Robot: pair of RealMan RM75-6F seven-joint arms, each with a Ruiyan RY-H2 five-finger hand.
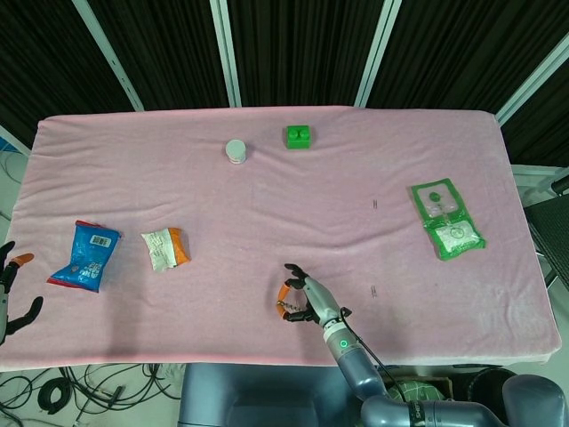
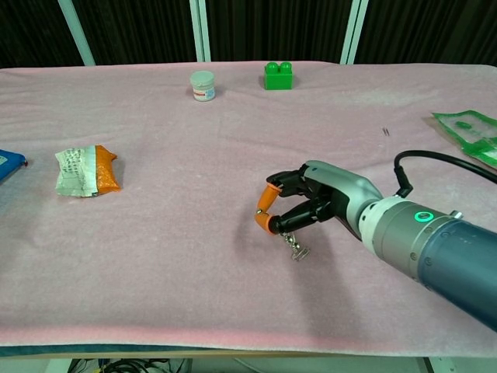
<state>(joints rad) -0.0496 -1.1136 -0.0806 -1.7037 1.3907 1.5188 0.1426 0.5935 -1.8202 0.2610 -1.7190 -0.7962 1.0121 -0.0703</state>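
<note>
Right, biggest first:
Table (image 1: 133, 178): pink cloth, all items lie on it.
Right hand (image 2: 311, 203): low over near middle of cloth, fingers curled in, orange tips (image 2: 266, 223) close together, pinching top of clip chain.
Left hand (image 1: 11, 289): off the table's near-left corner, well apart from everything; fingers look apart, holds nothing I can see.
Blue bag (image 1: 86, 255): far to right hand's left, near cloth edge.
Snack pack (image 2: 85, 171): betw. blue bag and right hand.
Green packet (image 1: 446, 219): well off to hand's right.
Brick (image 2: 278, 76): far side, straight ahead of hand.
Jar (image 2: 203, 85): just left of brick.
Clip chain (image 2: 295, 245): small metal links dangling from right fingertips, low end touching or just above cloth, can't tell which.
Risk: pinch is thin, only fingertips on tiny wire; I'd judge a quick swing or slight loosening could drop it, or drag the low end and snag the cloth.
</note>
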